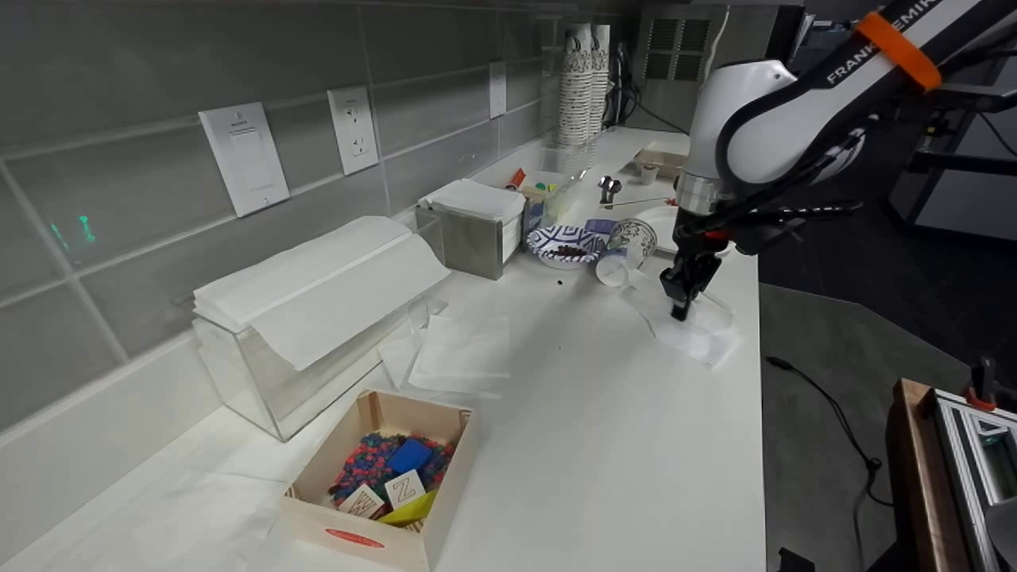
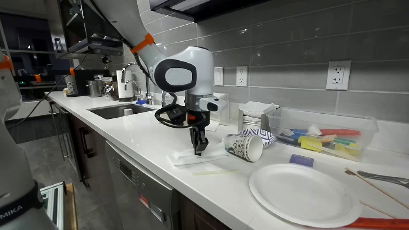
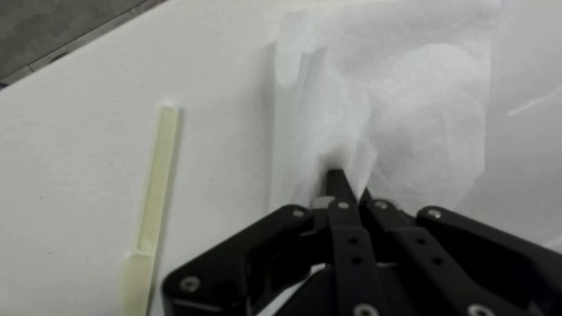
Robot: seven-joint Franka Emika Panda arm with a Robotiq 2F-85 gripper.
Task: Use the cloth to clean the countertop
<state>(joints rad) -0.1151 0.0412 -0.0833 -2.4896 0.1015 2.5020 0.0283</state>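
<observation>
The cloth is a thin white sheet lying crumpled on the countertop; it shows in both exterior views [image 1: 699,343] [image 2: 185,159] and in the wrist view [image 3: 426,131]. My gripper [image 1: 680,311] [image 2: 198,151] points down at it. In the wrist view the fingers [image 3: 349,186] are shut with a fold of the cloth pinched between them; the rest spreads flat on the surface. The countertop [image 1: 604,445] [image 2: 150,127] [image 3: 88,166] is glossy white, with a few small dark specks. The fingertips' lower ends are partly hidden by the cloth.
A pale plastic knife [image 3: 156,184] lies beside the cloth. A tipped paper cup [image 2: 243,147], a patterned bowl [image 1: 548,236] and a white plate [image 2: 303,195] are close by. A wooden box [image 1: 318,520] and napkin holder [image 1: 469,238] stand farther off. The counter's front edge [image 1: 760,397] is near.
</observation>
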